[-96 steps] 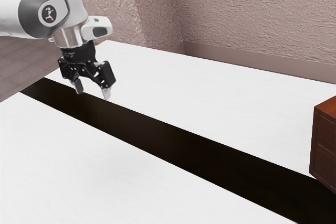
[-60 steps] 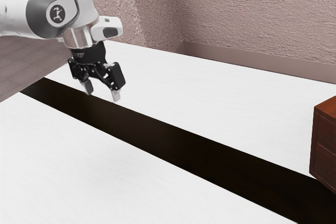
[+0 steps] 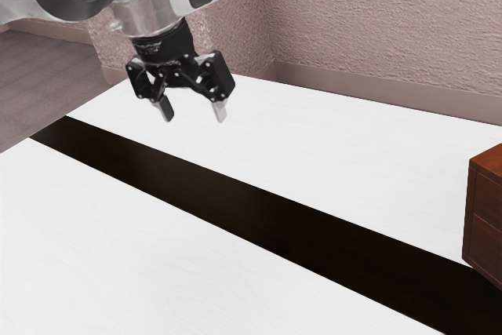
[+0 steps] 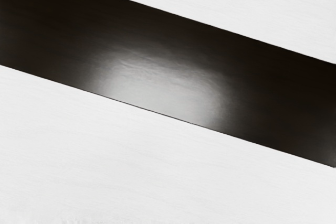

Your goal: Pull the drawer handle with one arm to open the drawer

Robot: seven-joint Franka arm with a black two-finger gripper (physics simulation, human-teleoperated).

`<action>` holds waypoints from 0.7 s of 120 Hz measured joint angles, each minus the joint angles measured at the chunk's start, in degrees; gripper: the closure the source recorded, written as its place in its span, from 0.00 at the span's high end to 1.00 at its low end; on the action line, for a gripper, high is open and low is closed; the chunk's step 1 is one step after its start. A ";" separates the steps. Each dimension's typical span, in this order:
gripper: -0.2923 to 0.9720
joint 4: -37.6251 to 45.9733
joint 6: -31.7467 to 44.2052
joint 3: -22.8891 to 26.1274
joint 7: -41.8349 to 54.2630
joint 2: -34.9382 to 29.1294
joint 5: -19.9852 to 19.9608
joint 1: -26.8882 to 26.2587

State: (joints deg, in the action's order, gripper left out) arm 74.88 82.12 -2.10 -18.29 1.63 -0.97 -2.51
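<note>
Dark-brown wood, the drawer cabinet (image 3: 485,217) stands at four o'clock from the gripper (image 3: 194,114), well apart. The exterior view's right edge cuts it off, and its front is hard to make out. The gripper hangs above the white table (image 3: 353,139), fingers spread wide, holding nothing. A black stripe (image 4: 157,72) lies under the hand.

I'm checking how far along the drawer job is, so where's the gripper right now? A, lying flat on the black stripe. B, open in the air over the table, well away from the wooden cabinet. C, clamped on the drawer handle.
B: the gripper hangs open above the white table with nothing between its fingers, while the wooden cabinet sits apart at the exterior view's right edge.
</note>
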 joint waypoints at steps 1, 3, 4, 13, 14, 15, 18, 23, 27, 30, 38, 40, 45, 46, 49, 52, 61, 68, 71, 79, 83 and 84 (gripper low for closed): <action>0.77 0.00 -0.01 0.00 -0.63 0.02 -0.11 -0.01; 0.77 0.01 -0.04 0.01 -1.91 0.07 -0.31 0.00; 0.77 0.01 -0.05 0.01 -2.54 0.10 -0.40 0.02; 0.77 0.02 0.07 0.06 -8.01 0.21 -1.06 0.73; 0.77 0.02 0.09 0.07 -8.58 0.21 -1.11 0.85; 0.77 0.04 0.12 0.07 -9.14 0.22 -1.15 0.99; 0.77 0.06 0.21 0.08 -10.78 0.23 -1.28 1.43; 0.77 0.21 0.49 0.08 -13.37 0.24 -1.46 2.28; 0.77 0.36 0.80 0.08 -15.31 0.24 -1.57 3.01; 0.77 0.43 1.00 0.08 -16.67 0.24 -1.63 3.56; 0.77 0.52 1.45 0.03 -20.03 0.24 -1.87 4.91; 0.77 0.53 1.56 0.02 -20.82 0.24 -2.08 5.22; 0.77 0.69 2.00 0.00 -22.69 0.24 -2.47 5.90; 0.77 0.72 2.09 0.00 -23.04 0.24 -2.53 6.01; 0.77 0.82 2.34 -0.01 -24.09 0.24 -2.66 6.29; 0.77 0.89 2.56 -0.02 -25.09 0.24 -2.72 6.49; 0.77 1.27 3.41 -0.02 -27.85 0.31 -2.98 6.48; 0.77 2.39 4.20 -0.04 -29.78 0.15 -3.18 5.59; 0.77 3.37 4.78 -0.05 -30.56 0.00 -3.27 4.99; 0.77 6.35 6.80 -0.12 -32.51 -0.90 -3.48 2.86; 0.77 8.14 8.09 -0.15 -33.41 -1.62 -3.60 1.68; 0.77 8.65 8.46 -0.15 -33.62 -1.85 -3.63 1.38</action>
State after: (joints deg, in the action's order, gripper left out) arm 83.53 90.58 -2.26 -51.92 -0.22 -4.60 -1.13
